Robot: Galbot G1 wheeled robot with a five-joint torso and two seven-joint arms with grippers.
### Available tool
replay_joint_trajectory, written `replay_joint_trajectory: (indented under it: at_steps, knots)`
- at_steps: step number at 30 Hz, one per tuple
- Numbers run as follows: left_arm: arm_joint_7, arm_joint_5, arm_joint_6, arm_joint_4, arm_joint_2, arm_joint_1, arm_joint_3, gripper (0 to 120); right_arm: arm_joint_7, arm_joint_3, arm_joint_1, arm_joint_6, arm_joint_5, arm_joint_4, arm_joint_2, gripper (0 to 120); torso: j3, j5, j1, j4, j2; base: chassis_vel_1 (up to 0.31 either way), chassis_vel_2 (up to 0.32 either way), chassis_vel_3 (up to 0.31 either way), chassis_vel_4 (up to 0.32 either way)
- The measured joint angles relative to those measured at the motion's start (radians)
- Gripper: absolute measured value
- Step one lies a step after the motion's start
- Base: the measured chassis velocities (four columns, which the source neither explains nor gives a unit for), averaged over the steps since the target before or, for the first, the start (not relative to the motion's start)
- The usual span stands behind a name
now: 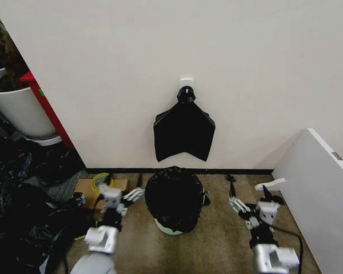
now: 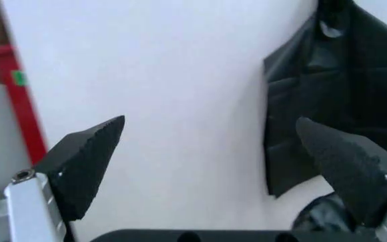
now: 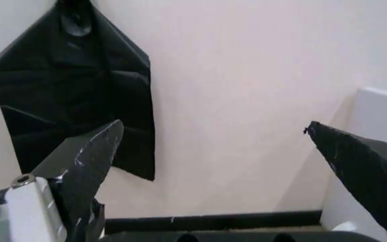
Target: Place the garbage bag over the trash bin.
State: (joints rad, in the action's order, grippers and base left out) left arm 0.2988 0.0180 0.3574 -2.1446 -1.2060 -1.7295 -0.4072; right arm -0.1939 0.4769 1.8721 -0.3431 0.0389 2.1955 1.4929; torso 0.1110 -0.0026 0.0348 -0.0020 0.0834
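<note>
Garbage bag (image 1: 174,197): you see it draped over the trash bin (image 1: 170,229) on the floor.
Left end effector (image 1: 126,196): spread wide, beside bag.
Right end effector (image 1: 235,204): spread wide, apart.

Glossy crinkled plastic garbage bag (image 1: 174,197) covers smooth white trash bin (image 1: 169,229).

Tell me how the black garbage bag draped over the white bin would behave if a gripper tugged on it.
The garbage bag looks thin, glossy and crinkled, so it would probably be floppy and stretch or bunch rather than hold shape. Its sheen suggests it could slip between fingertips. The small trash bin beneath looks light, so a sideways tug might tip or drag it.
</note>
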Motion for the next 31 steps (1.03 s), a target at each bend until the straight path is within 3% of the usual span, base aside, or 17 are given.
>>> replay_joint_trajectory:
  at_steps: [5, 8, 17, 31]
  knots:
    - [-0.008, -0.084, 0.107, -0.018, -0.052, -0.099, -0.035, 100, -0.015, -0.034, 0.053, -0.094, 0.073, -0.003, 0.032, 100, 0.0, 0.0002, 0.0, -0.0001, 0.0, 0.0, 0.0, 0.0, 0.0]
    - [-0.006, -0.113, 0.125, -0.021, -0.067, -0.115, -0.029, 100, -0.028, -0.047, 0.057, -0.119, 0.1, -0.006, 0.041, 100, 0.0, 0.0001, 0.0, -0.0002, 0.0, 0.0, 0.0, 0.0, 0.0]
    - [0.001, -0.187, 0.136, -0.02, -0.109, -0.126, 0.013, 100, -0.03, -0.075, 0.066, -0.114, 0.099, 0.015, 0.03, 100, 0.0, 0.0001, 0.0, -0.0003, 0.0, 0.0, 0.0, 0.0, 0.0]
    - [0.025, -0.185, 0.138, -0.012, -0.114, -0.143, 0.015, 100, -0.033, -0.09, 0.065, -0.101, 0.111, 0.013, 0.033, 100, 0.0, 0.0001, 0.0, -0.0002, 0.0, 0.0, 0.0, 0.0, 0.0]
